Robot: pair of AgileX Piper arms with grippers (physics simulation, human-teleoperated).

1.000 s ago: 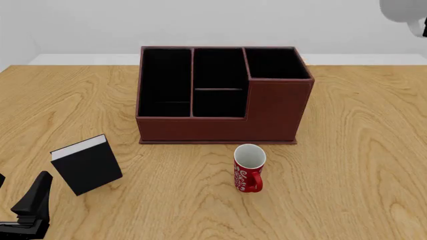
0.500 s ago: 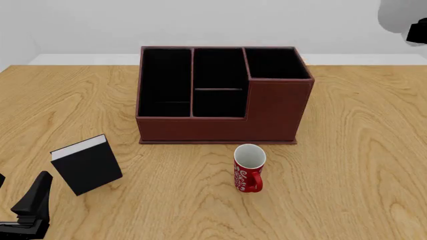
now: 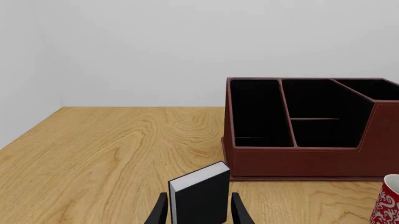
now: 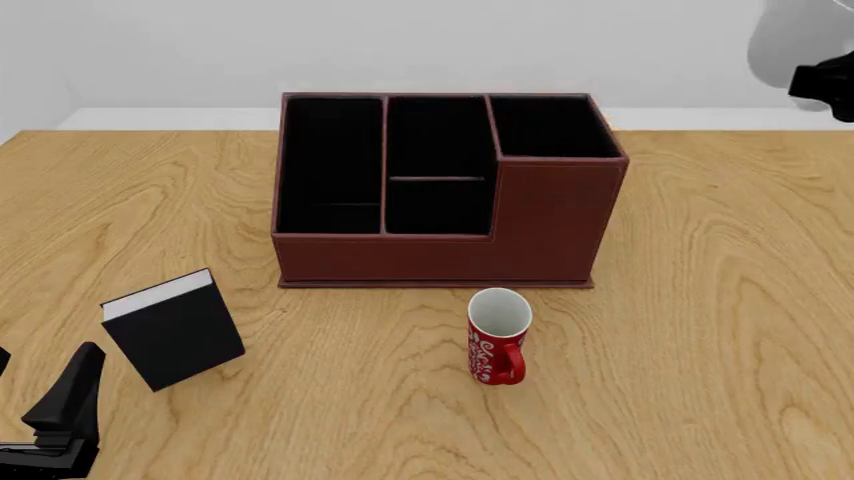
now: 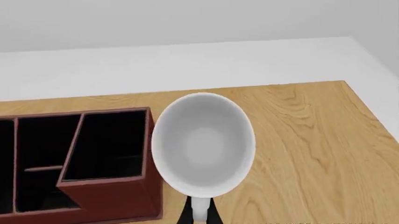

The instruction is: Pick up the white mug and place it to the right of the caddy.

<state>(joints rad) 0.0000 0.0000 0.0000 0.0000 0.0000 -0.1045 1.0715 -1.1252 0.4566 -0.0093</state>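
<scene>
nearest, low at the bench's point(image 4: 694, 330) front left, left gripper point(image 3: 199, 212) parted, fingers to the left of the black book point(image 4: 174, 330), contact not discernible. pale wood grain over the whole surface; plain grey-white wall behind. red mug point(image 4: 498, 336) upright just before the caddy point(image 4: 447, 190), white pattern on it, no legible writing. farthest, high at the right, white mug point(image 5: 203, 142) held aloft by its handle in the right gripper point(image 5: 199, 214), above and right of the caddy's taller end.
</scene>
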